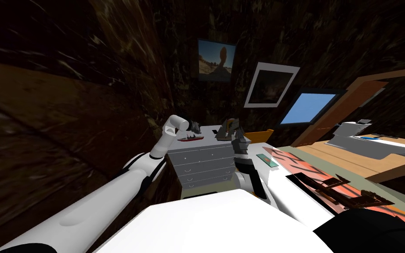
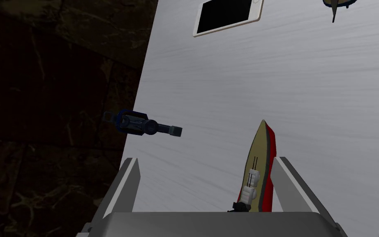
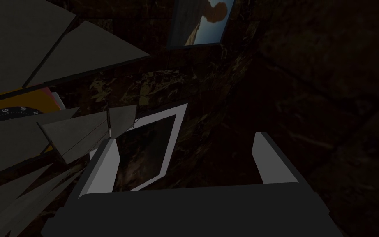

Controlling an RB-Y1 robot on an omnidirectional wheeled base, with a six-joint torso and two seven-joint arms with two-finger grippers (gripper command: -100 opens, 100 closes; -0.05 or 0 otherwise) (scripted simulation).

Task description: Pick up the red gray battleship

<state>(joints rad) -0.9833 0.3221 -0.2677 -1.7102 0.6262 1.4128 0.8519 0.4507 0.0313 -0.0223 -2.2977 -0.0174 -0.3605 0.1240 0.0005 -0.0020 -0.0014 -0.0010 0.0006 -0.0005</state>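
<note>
Red-hulled, tan-decked toy battleship [image 1: 190, 139], left of centre in the head view on a grey chest of drawers [image 1: 204, 160], lies between the left gripper's [image 2: 206, 161] spread fingers, just beside one; the pre-grasp alignment looks nearly done, and the next move likely calls for centring, then closing on the hull.

Dim, dark walls [image 1: 65, 88] — bright grey dresser top [image 2: 266, 82], wide-lens splay at corners

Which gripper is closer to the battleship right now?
Left. The left gripper is open with the battleship between its fingers, close to one. The right gripper, also open, is at the other end of the dresser.
</note>
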